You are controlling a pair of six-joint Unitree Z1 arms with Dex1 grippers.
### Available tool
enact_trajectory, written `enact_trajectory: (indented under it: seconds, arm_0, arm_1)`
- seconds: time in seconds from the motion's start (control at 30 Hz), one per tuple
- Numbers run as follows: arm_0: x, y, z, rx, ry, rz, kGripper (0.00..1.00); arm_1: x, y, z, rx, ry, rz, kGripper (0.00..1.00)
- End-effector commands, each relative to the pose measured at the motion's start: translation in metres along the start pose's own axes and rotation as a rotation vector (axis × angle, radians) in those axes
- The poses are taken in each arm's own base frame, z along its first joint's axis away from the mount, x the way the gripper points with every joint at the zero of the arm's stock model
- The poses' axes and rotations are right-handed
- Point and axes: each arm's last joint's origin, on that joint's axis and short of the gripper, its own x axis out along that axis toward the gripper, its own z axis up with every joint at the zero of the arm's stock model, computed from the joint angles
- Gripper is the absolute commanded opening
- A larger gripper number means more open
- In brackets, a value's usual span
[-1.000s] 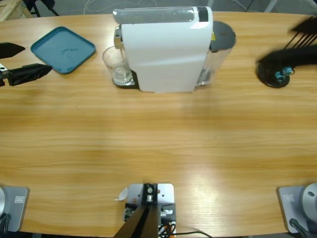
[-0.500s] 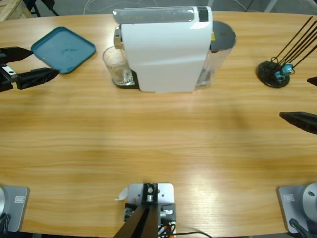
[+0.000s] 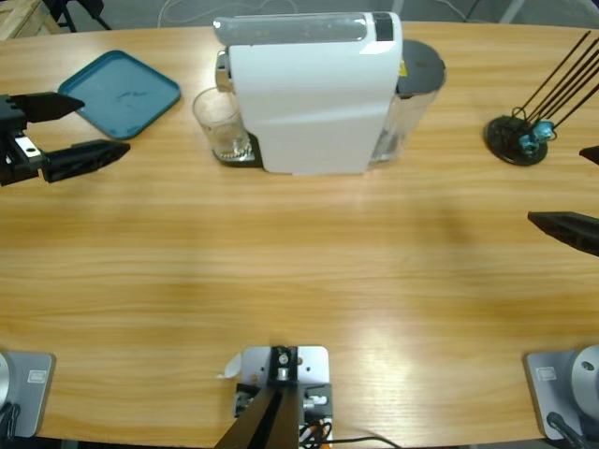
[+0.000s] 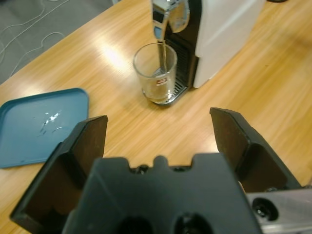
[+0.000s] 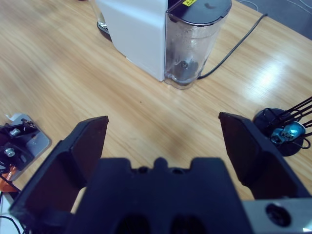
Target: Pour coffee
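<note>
A clear glass tumbler (image 3: pixel 222 126) (image 4: pixel 156 73) stands on the drip grate under the spout of the white coffee machine (image 3: pixel 314 94) (image 4: pixel 224 34) (image 5: pixel 136 29). In the left wrist view a thin amber line of coffee (image 4: pixel 161 54) runs from the spout into the glass. My left gripper (image 3: pixel 105 124) (image 4: pixel 158 119) is open at the table's left edge and points at the glass from a distance. At the right edge my right gripper (image 3: pixel 559 184) (image 5: pixel 164 120) is open too, facing the machine's water tank (image 5: pixel 187 48) from far off. Neither gripper holds anything.
A teal tray (image 3: pixel 120 94) (image 4: pixel 39 122) lies at the back left, just beyond the left gripper. A black stand with thin rods (image 3: pixel 517 140) (image 5: pixel 287 134) sits at the back right. A black cable (image 5: pixel 239 44) trails behind the machine.
The left gripper has moved right toward the glass and its jaws have spread wider. The right gripper swung in at the right edge a second ago and has held still since.
</note>
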Motion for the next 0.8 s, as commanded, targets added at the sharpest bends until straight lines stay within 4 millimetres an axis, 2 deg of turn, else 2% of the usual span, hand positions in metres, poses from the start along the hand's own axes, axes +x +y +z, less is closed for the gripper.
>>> enact_trajectory:
  seconds: [0.03,0.8]
  arm_0:
    - [0.0065,-0.0065,-0.0123,-0.003,0.04,-0.061,0.908]
    - [0.0037,-0.0071,-0.0161,-0.003,0.04,-0.06,0.908]
  arm_1:
    - [0.0017,0.001,-0.0102,0.007,0.014,0.014,1.0]
    - [0.0038,0.0018,-0.0116,0.014,0.013,0.03,1.0]
